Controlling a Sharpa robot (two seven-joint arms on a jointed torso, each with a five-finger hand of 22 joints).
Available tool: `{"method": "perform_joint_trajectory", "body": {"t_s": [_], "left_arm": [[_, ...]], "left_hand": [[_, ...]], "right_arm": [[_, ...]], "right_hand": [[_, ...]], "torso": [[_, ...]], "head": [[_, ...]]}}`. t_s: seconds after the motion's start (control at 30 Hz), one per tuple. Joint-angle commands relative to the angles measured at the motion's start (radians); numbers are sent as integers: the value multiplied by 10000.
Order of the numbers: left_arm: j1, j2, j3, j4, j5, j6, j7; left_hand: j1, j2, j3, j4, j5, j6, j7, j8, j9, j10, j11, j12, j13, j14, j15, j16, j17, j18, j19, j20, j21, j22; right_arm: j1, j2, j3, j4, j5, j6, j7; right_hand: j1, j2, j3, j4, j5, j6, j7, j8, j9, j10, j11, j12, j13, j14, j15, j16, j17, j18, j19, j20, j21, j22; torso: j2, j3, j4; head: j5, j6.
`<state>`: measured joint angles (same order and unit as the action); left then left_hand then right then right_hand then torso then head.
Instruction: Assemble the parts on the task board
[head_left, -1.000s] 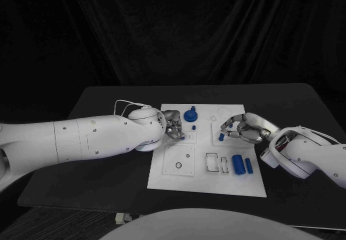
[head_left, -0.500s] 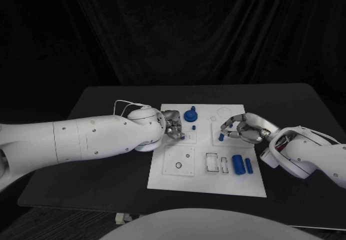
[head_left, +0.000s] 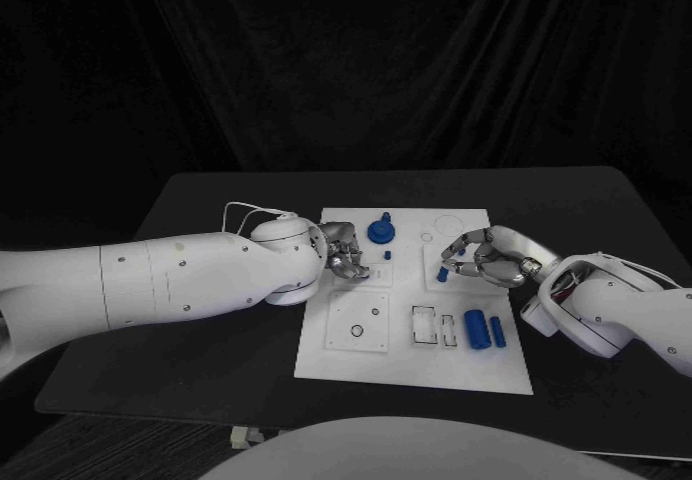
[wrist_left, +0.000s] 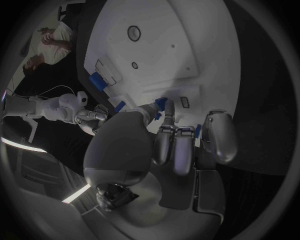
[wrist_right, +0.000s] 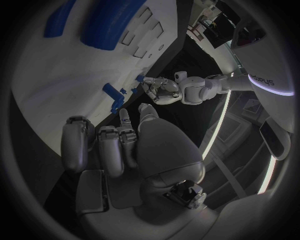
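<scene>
White task board (head_left: 411, 355) between both robot hands, left (head_left: 343, 254) and right (head_left: 479, 259), grips unclear, blue cylinders (head_left: 483, 329) nearby.

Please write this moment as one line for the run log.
left hand: over white task board, near small blue peg | right hand: beside small blue part | two blue cylinders: lying

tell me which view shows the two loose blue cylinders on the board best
The head view: both blue cylinders lie side by side, whole and unblocked, on the white board. The right wrist view shows them large but cut off at the rim; the left wrist view shows small blue bits, unclear.
</scene>
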<state>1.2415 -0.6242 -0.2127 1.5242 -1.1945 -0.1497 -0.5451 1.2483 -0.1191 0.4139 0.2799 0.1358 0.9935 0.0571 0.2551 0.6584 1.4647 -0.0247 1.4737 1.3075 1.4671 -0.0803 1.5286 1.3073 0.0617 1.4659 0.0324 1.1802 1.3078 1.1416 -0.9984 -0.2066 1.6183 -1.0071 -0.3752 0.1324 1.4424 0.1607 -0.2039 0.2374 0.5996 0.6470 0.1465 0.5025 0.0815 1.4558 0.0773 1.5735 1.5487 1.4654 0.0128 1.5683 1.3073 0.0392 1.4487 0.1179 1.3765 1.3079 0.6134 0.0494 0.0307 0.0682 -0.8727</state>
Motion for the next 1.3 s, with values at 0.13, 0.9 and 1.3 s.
{"method": "perform_joint_trajectory", "body": {"t_s": [0.13, 0.9, 1.3], "left_arm": [[-16, -90, 7, 178, -1, -363, 56], [765, 113, 17, -167, 395, 1305, -582], [1331, 834, 19, -1001, 1668, 3263, -1490]], "left_hand": [[-318, 71, -238, 100, 245, 35, 43, -70, -70, 432, 83, 25, 1841, 864, 84, -40, 2265, 69, 91, 57, -34, 1719], [-1893, 572, -789, 124, 478, 592, -184, 366, 249, 759, -82, 514, 2241, 1037, -38, 422, 2635, 9, 218, -41, 386, 1810], [-801, 117, -848, -80, 298, 307, -20, -438, -234, 1061, 0, 971, 2633, 1037, -12, 422, 2635, -60, 351, -58, 797, 1882]], "right_arm": [[-27, -44, 6, 47, -22, -5, -77], [334, -618, 10, 897, -372, -1072, 501], [567, -474, 9, 909, -487, -922, 362]], "right_hand": [[105, -22, 70, 5, 76, 14, 74, -48, -17, 1149, -48, -27, 221, 1054, -51, 25, 2635, 162, -63, -22, -35, 1888], [-71, -119, 98, 222, 34, 237, 76, 17, -4, 1149, -18, -27, 221, 1054, -26, 25, 2635, 106, 80, -2, 166, 1967], [-59, -138, 115, 231, 38, 256, 64, 20, -4, 1149, -24, -27, 221, 1054, -28, 25, 2635, 94, 112, -1, 212, 1984]], "torso": [[-3, -2, 5], [-35, -4, -18], [-12, -12, -9]], "head": [[-15, 1], [-98, 1], [-114, 1]]}}
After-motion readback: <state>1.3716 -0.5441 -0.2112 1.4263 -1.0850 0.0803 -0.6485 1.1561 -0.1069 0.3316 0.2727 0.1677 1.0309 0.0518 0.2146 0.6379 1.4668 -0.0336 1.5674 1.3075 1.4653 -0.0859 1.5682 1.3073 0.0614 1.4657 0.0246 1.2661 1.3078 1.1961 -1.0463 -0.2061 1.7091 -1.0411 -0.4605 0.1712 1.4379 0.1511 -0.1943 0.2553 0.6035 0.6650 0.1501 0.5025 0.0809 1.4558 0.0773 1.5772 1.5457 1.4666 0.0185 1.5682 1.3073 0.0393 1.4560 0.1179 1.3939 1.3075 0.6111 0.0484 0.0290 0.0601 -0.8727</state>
